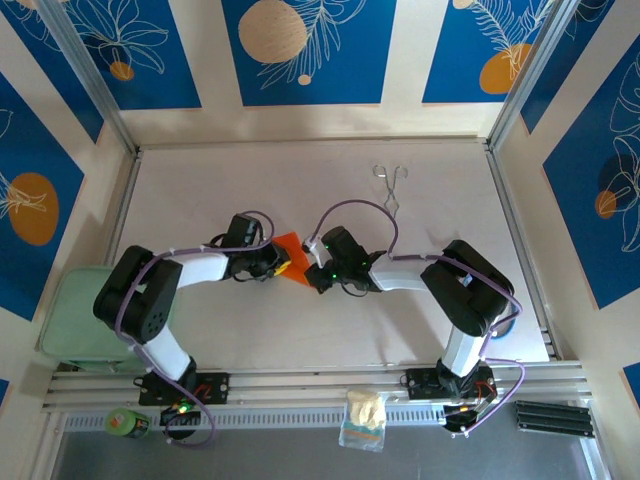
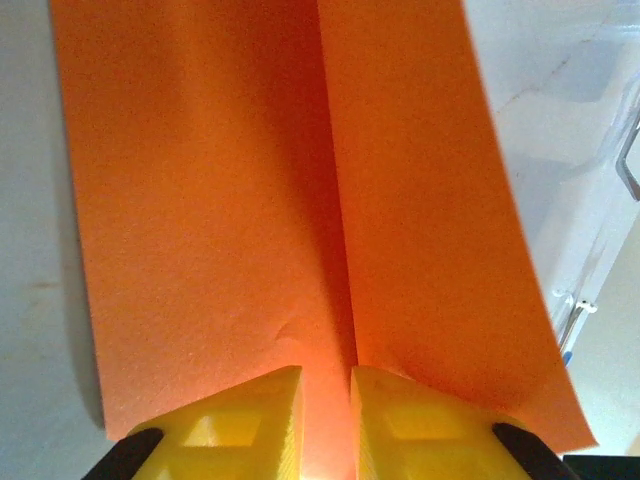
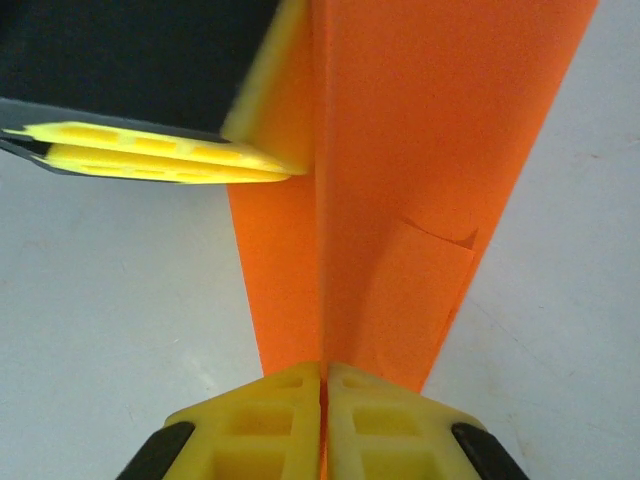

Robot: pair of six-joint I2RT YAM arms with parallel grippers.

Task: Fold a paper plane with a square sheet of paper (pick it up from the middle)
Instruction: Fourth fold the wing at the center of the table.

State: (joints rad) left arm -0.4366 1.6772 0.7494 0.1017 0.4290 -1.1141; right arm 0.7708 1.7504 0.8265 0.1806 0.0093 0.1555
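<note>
The orange sheet of paper (image 1: 289, 244) sits mid-table (image 1: 300, 335), held between the 2 arms where their wrists meet, well apart from the metal tongs (image 1: 390, 186) lying near the far edge. It is folded along a centre crease, so 2 panels spread away from a sharp ridge. The right gripper (image 3: 322, 378) is closed on the paper: its 2 yellow fingers meet with only the folded edge between them, and the crease runs straight up from that pinch. A small torn or lifted flap shows on the right-hand panel in that view. The left gripper (image 2: 325, 385) meets the sheet from the opposite side; its fingers stand a narrow gap apart with the crease running down into that gap, and I cannot tell whether the pads actually press the paper. From the right wrist, the left gripper's fingertips (image 3: 250, 160) touch the sheet beside the ridge.
</note>
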